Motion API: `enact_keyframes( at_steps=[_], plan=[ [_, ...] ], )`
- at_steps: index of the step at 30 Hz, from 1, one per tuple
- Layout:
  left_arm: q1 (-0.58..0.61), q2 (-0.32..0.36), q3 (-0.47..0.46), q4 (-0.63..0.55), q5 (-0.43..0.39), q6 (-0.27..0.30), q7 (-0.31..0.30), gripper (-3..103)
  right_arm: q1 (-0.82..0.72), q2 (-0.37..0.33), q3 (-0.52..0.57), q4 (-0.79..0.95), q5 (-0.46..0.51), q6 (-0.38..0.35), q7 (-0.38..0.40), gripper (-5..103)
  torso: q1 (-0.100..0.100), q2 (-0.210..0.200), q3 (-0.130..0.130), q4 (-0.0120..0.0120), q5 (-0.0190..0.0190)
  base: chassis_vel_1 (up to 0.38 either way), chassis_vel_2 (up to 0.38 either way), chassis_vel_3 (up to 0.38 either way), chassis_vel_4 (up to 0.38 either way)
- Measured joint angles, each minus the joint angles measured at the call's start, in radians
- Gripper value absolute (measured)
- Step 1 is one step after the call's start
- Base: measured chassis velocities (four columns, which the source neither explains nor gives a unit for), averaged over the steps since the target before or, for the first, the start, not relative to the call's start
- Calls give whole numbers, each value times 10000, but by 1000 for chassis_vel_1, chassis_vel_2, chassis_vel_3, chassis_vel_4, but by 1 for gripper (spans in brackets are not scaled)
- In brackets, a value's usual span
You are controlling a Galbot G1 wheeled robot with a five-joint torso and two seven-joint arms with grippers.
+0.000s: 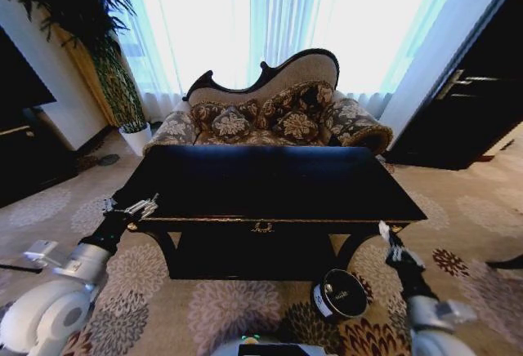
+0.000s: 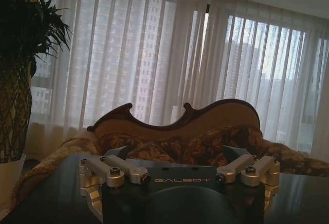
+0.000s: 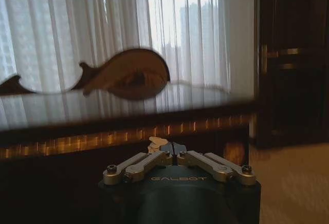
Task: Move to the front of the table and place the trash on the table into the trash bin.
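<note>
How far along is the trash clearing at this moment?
Nearly done: the robot faces the table, the trash bin by its front rail, and no trash shows on the tabletop. In hand: a white piece of trash in the right claw; the left claw is open, the right claw shut, both low at the front corners. Nothing appears left.

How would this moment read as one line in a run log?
robot: facing table | bin: on carpet, front right | left claw: open | right claw: shut

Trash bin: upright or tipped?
Upright. The trash bin stands on the carpet by the table's front right leg, white label on its left side.
</note>
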Motion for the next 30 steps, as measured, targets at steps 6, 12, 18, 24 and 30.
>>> enact_keyframes(
  at_steps=[6, 12, 18, 24, 30],
  plan=[
    [0, 0, 0, 0, 0, 0, 0, 100, 500, 203, -911, -991, -524, -2, 154, 0, 0, 0, 0, 1, -1, 0, 0, 0, 0],
    [0, 0, 0, 0, 0, -1, 0, 100, 1850, 331, -2482, -3298, -1100, 0, 495, 0, 0, -1, 0, 2, 1, 0, 0, 0, 0],
    [0, 1, 0, 0, 0, -1, 0, 100, 3283, 343, -3144, -5979, -1356, -133, 783, 0, 0, 0, 0, 0, 2, 0, 0, 0, 0],
    [0, 0, 0, 1, 0, -1, 0, 100, 4301, 48, -3372, -7785, -1604, -53, 1074, 0, 1, -1, 1, 1, 1, 0, 0, 0, 0],
    [0, 1, 0, 0, -1, -1, 0, 100, 5360, -176, -3604, -9727, -2052, -64, 1202, 0, 0, 0, 1, 1, 1, 0, 0, 0, 0]
  ],
)
